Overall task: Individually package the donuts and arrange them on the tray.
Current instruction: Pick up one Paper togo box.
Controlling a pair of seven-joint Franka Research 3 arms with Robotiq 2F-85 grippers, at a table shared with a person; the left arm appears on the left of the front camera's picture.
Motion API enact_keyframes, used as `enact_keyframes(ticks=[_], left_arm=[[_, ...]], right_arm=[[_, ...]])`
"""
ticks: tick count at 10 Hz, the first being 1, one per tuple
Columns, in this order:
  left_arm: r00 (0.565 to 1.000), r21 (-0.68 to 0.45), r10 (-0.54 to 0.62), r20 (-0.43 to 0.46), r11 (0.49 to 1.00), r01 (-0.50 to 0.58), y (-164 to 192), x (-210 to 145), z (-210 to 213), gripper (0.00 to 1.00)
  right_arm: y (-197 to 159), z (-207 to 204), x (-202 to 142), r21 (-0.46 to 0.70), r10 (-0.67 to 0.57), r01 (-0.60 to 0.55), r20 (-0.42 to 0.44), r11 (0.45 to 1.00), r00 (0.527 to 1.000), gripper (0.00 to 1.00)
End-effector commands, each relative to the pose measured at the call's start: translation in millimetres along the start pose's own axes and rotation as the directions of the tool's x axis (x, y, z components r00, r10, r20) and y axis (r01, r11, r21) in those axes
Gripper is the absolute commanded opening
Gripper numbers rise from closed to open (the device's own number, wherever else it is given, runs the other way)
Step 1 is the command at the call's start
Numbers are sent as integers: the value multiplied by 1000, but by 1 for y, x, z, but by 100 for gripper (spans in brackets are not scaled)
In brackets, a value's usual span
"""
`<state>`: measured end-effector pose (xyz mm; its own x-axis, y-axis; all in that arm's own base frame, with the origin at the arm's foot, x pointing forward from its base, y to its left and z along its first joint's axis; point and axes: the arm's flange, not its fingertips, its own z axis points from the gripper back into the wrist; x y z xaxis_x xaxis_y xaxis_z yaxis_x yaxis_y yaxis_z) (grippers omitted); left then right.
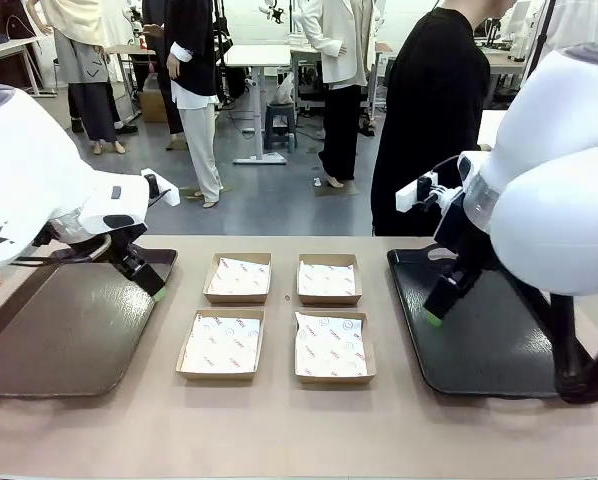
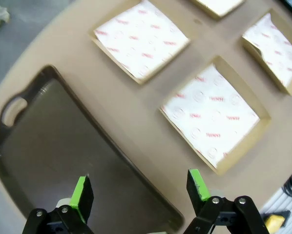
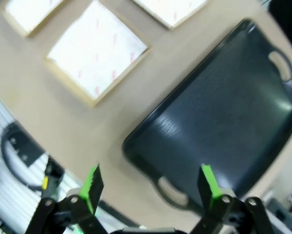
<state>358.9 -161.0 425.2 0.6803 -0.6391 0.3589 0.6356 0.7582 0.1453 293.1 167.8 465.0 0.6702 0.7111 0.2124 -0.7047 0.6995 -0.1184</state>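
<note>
I held the left gripper (image 2: 139, 190), jaws apart, over the brown tray (image 1: 59, 340) at the table's left edge. The right gripper (image 3: 151, 185), jaws apart, hung over the black tray (image 1: 499, 350) at the right edge, with four paper-lined boxes (image 1: 219, 375) between them.

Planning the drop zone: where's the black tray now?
Front view: the black tray lies on the robot's right, below the right gripper, just right of the four boxes.

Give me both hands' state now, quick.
Left hand: open, empty, above the brown tray.
Right hand: open, empty, above the black tray.
</note>
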Motion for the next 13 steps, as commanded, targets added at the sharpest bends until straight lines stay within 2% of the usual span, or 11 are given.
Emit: enact_keyframes(ticks=[1, 3, 4, 5, 7, 8, 9, 10, 11, 12, 13], left_arm=[[1000, -37, 11, -29, 999, -12, -49, -180, 1, 100], [999, 17, -6, -40, 1000, 7, -57, -191, 3, 100], [995, 117, -84, 50, 990, 78, -56, -179, 5, 100], [997, -27, 10, -72, 1000, -12, -3, -14, 26, 100], [999, 19, -23, -40, 1000, 23, -3, -11, 43, 100], [999, -202, -3, -35, 979, -4, 4, 7, 44, 100], [995, -390, 89, -49, 915, -101, 13, 14, 46, 100], [981, -523, 177, -75, 831, -190, 24, 13, 52, 100], [958, -658, 266, -107, 703, -269, 40, 10, 47, 100], [936, -733, 323, -141, 601, -318, 54, 2, 46, 100], [905, -786, 380, -188, 495, -371, 64, -8, 35, 100]], right_arm=[[54, -66, -145, 72, 30, -28, -26, 997, 999, 100], [58, -79, -152, 43, 60, -57, -70, 997, 996, 100], [18, 11, -14, 59, 15, -11, -62, 998, 998, 100], [18, 11, -14, 59, 15, -11, -62, 998, 998, 100], [22, 13, -18, 58, 20, -16, -81, 998, 996, 100], [8, 15, -17, 305, -17, 11, 16, 952, 1000, 100], [-9, 16, -26, 472, -101, 62, 57, 879, 993, 100], [-20, 18, -40, 621, -185, 103, 69, 777, 980, 100], [-41, 17, -59, 766, -293, 129, 80, 630, 953, 100], [-57, 11, -74, 843, -380, 149, 71, 518, 922, 100], [-82, 1, -96, 915, -474, 148, 52, 376, 879, 100]])
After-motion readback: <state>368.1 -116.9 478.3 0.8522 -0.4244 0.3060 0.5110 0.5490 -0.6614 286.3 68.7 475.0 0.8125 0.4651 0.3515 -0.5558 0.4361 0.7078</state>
